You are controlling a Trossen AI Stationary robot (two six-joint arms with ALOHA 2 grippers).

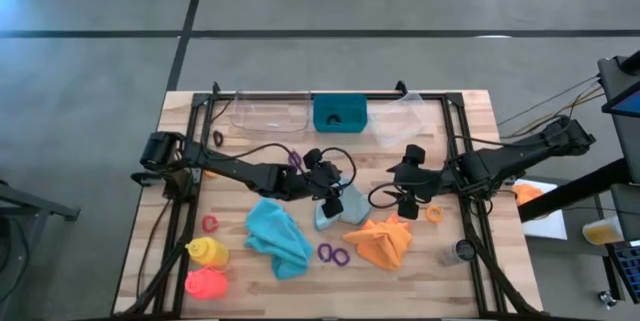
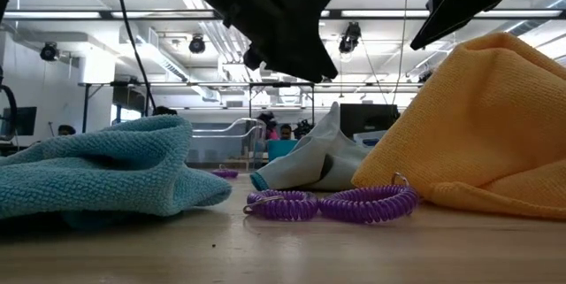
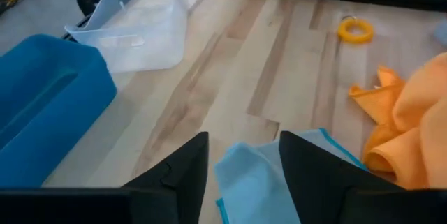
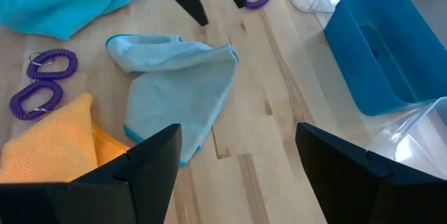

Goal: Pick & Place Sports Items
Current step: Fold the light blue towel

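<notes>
A pale blue cloth (image 1: 328, 213) lies crumpled on the wooden table, near its middle. My left gripper (image 3: 244, 140) hangs open above it, and the cloth (image 3: 251, 182) shows between and below the fingers, apart from them. The right wrist view shows those fingertips (image 4: 199, 15) clear of the cloth (image 4: 178, 84). My right gripper (image 1: 408, 196) hovers open to the cloth's right, with nothing between its fingers. A teal cloth (image 1: 278, 236), an orange cloth (image 1: 385, 244) and two joined purple rings (image 1: 333, 254) lie nearer the front edge.
The teal bin (image 1: 340, 113) stands at the far edge between two clear trays (image 1: 270, 111) (image 1: 405, 121). A yellow bottle (image 1: 207, 252) and a pink-red bottle (image 1: 205, 283) lie at front left, beside a red ring (image 1: 210, 224). An orange ring (image 1: 434, 214) lies right of centre.
</notes>
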